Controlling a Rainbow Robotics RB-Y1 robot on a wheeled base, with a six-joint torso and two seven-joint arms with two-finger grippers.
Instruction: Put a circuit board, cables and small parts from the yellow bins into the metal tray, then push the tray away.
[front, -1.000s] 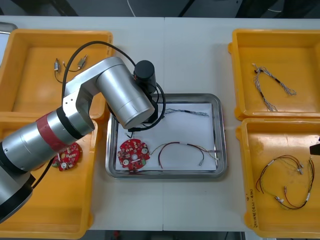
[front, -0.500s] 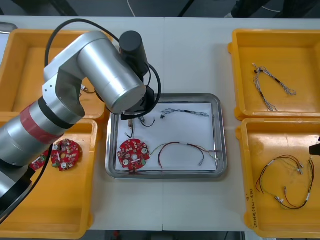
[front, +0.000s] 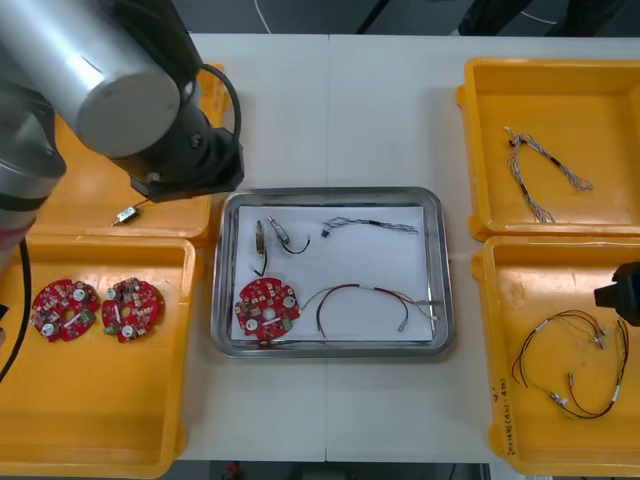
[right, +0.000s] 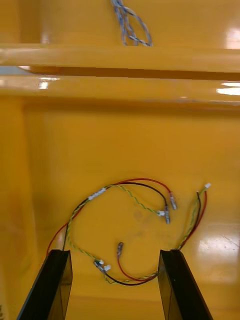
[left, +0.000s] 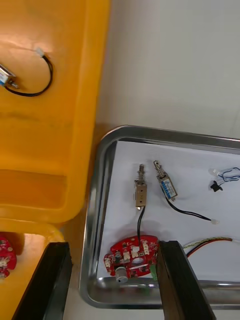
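— Front view first: how many things lie in the metal tray (front: 444, 262)?
— Five. One round red circuit board (front: 267, 308), flat, with little components on it. Two small metal parts (front: 261, 236), short and shiny, each with a thin black lead. One twisted blue and white cable (front: 385, 225). One red and yellow cable (front: 360, 288), bent in an arc. The tray is shiny, with rounded corners, and white inside.
— And the left gripper (left: 114, 282)?
— Its black fingers stand wide apart and hold nothing. The circuit board lies just ahead, between the fingers, and the two parts lie farther ahead.
— The right gripper (right: 112, 285)?
— Also spread and empty, above a glossy yellow bin (right: 125, 125). Thin loose cables (right: 140, 180), red and yellow, curl just ahead of its fingers.
— Other boards?
— Two spare boards (front: 65, 308), side by side in a left bin (front: 100, 420).
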